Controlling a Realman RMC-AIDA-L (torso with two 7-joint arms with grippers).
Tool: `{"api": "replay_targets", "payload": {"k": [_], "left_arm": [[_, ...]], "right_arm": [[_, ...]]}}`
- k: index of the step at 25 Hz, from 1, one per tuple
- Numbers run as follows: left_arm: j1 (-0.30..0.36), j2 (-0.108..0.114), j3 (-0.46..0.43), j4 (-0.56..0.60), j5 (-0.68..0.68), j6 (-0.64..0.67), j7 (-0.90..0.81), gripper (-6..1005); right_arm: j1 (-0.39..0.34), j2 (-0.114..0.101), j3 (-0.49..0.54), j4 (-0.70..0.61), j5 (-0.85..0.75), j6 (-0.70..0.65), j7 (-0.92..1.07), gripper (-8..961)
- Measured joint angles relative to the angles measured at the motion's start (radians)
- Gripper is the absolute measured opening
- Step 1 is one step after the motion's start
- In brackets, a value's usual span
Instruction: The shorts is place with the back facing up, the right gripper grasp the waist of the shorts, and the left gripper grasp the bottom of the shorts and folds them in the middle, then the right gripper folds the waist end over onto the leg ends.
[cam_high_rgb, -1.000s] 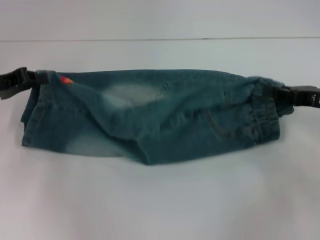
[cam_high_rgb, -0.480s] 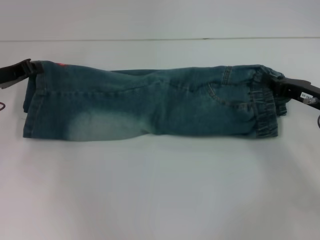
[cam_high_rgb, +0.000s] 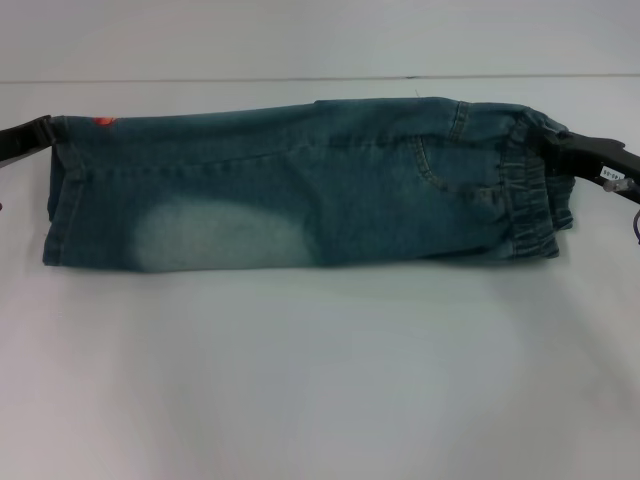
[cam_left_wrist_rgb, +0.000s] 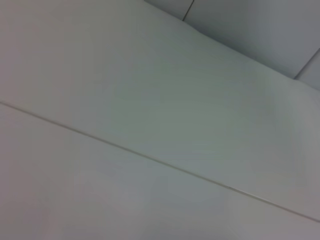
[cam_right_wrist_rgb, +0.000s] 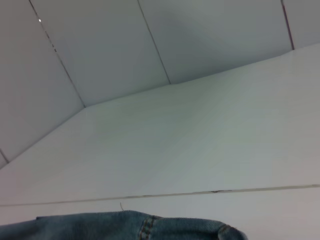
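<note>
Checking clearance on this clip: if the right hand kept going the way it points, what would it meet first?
The right hand points toward the robot's left, into the shorts. It would meet the waist first; it already seems to be touching it.

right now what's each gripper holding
left gripper: shut on the leg ends of the blue-green denim shorts.
right gripper: shut on the shorts' gathered waist.
</note>
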Motion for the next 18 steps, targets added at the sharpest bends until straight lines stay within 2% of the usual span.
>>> {"api": "replay_targets", "payload": {"k": [7,13,18], "left_arm": [[-0.003,0.004,0.012,0.000,0.000,0.019,0.003,113],[0.008,0.000,0.028,0.003,-0.005,0.012,0.007,125],[0.028,-0.004,0.021,0.016,-0.033,0.049,0.066,312]], "right_arm": [[0.008,-0.003,-0.013,0.001,-0.006,0.003,0.007,63],[0.008,-0.005,-0.046,0.001,-0.007,0.021,0.029,285],[-0.012,-0.028,-0.070,-0.007,-0.009,-0.004,0.090,392]]}}
